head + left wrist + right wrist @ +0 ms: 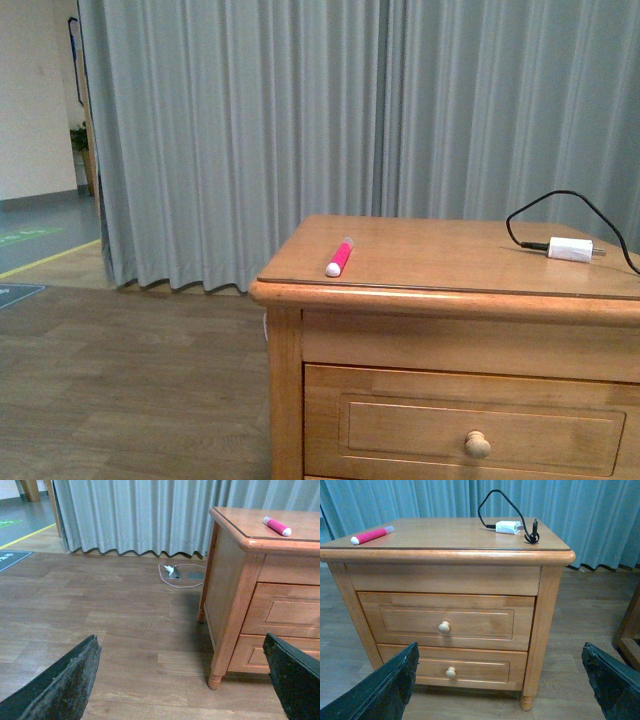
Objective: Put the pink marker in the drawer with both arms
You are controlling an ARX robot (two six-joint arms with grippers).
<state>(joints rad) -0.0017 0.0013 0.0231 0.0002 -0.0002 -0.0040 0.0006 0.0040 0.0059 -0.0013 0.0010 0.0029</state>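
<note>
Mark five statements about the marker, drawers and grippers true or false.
1. The marker lies on the cabinet top. True.
2. The top drawer is pulled open. False: it is shut.
3. The left gripper holds the marker. False: it is open and empty.
4. The charger lies apart from the marker. True.
5. The right gripper is open. True.
</note>
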